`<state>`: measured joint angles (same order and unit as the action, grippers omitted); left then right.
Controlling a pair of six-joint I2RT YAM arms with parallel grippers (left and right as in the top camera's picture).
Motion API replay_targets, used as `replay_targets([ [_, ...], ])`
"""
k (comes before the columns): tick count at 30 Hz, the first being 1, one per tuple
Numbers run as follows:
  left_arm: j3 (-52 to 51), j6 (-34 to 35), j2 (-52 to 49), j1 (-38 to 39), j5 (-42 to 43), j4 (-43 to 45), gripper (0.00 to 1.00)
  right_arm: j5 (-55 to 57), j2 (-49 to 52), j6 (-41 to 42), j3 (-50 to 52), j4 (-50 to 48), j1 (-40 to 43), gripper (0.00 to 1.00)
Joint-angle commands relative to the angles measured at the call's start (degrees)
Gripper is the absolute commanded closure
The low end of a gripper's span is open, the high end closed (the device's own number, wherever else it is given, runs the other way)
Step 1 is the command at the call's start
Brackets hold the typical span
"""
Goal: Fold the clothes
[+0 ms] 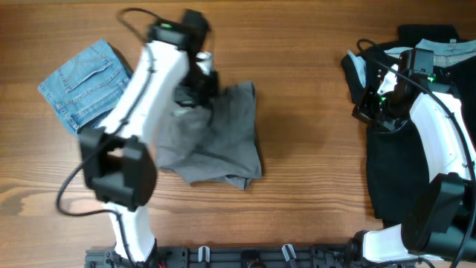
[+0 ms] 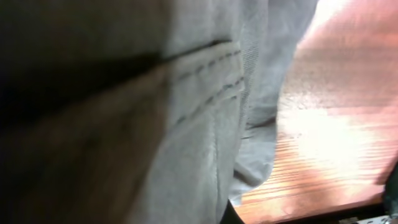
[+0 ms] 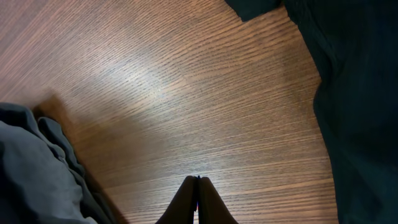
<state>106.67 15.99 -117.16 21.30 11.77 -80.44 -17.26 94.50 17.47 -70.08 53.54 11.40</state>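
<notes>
The wooden table (image 1: 312, 171) spans the whole overhead view. The black garment (image 1: 390, 179) occupies the right side of the table as one large dark mass running from the far edge toward the near edge. The grey shorts (image 1: 223, 141) lie crumpled near the table centre, bunched into loose folds rather than spread flat, and well apart from the black garment, with bare wood between them. The denim shorts (image 1: 82, 85) lie folded at the far left, near the grey shorts; whether the two touch is hidden. The left arm (image 1: 141, 97) extends diagonally from the near edge across the left part of the grey shorts. The right arm (image 1: 439, 126) curves up over the black garment. The left gripper (image 1: 199, 80) sits at the far-left portion of the grey shorts. In the left wrist view, grey cloth fills most of the frame right up against the camera, a double-stitched seam (image 2: 205, 81) runs across it, and the fingers are not visible, so the opening and any grasp cannot be determined. The right gripper (image 3: 198, 186) hangs over bare wood between the two garments, its fingertips pressed together with nothing between them and clear of both cloths.
</notes>
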Motion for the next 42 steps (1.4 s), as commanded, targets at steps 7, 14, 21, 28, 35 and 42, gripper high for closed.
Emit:
replay_targets([
  [7,0.0,7.0,-8.2,14.7,-2.7,3.6,0.00,1.1,-0.3,-1.0,-0.1,0.0,0.1,0.95],
  [14,3.8,7.0,-6.5,12.8,-2.5,1.7,0.00,-2.3,-0.3,-5.2,-0.1,0.0,0.0,0.92],
  [21,13.3,6.2,3.1,1.7,-9.1,-8.0,0.00,-20.5,-0.3,-23.6,-0.1,0.9,-6.4,0.85],
  [28,7.8,3.8,3.9,-11.9,-8.3,-8.3,0.96,-13.4,0.9,-27.0,0.3,-5.3,-27.8,0.93],
  [35,-14.1,0.7,3.9,-15.2,3.1,4.2,0.96,-12.5,11.7,-29.5,0.3,-3.8,-38.8,0.96],
  [42,-32.6,0.7,3.9,-15.0,9.9,14.7,0.96,2.7,24.1,-11.5,0.3,2.8,-37.9,0.96],
])
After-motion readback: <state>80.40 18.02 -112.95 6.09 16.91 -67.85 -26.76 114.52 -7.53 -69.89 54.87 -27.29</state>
